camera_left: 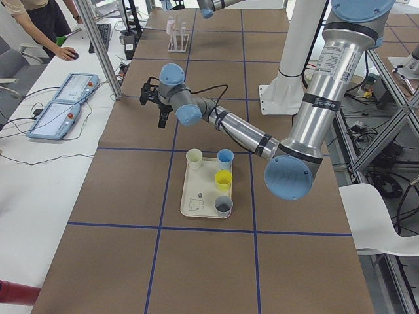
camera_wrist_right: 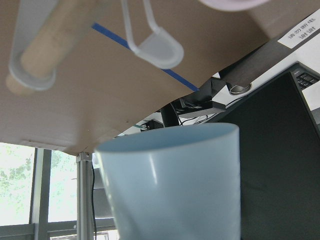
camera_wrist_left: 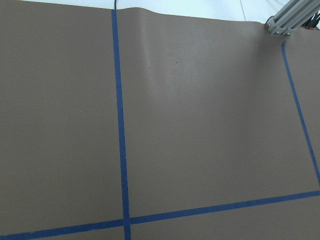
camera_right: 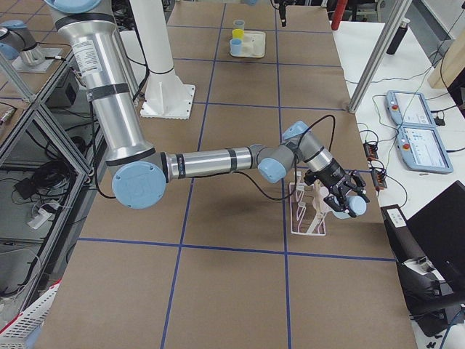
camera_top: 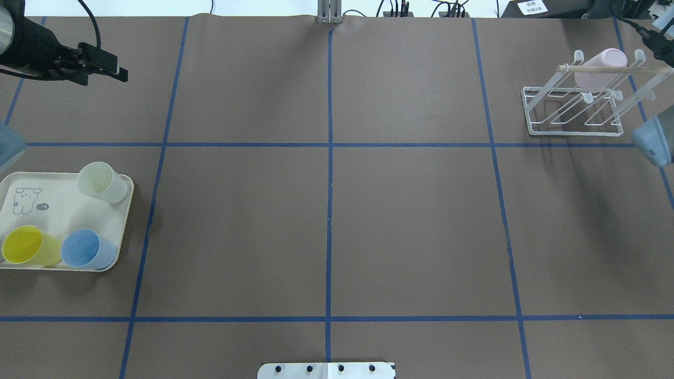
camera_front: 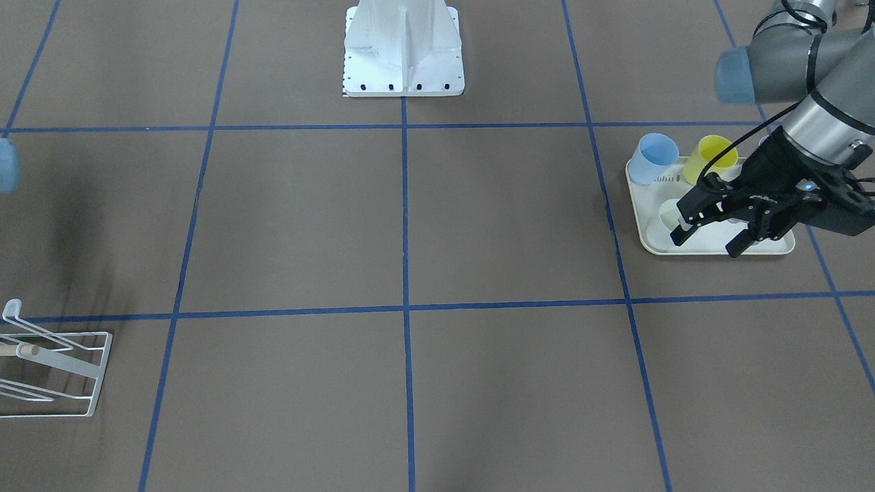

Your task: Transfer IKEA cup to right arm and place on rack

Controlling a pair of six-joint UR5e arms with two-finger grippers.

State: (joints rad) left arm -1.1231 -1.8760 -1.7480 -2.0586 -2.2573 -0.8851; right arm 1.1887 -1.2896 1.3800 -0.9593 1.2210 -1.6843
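Observation:
A pale blue IKEA cup fills the lower half of the right wrist view, mouth side up, with my right gripper shut on it. In the exterior right view that gripper holds the cup at the far side of the white wire rack. The rack's wooden dowel and a wire prong hang just above the cup. My left gripper hovers open and empty over bare table beside the cream tray. From overhead it sits at the far left.
A pink cup lies on the rack. The tray holds a cream cup, a yellow cup and a blue cup; a grey cup shows from the left. A person's arm rests at a side desk.

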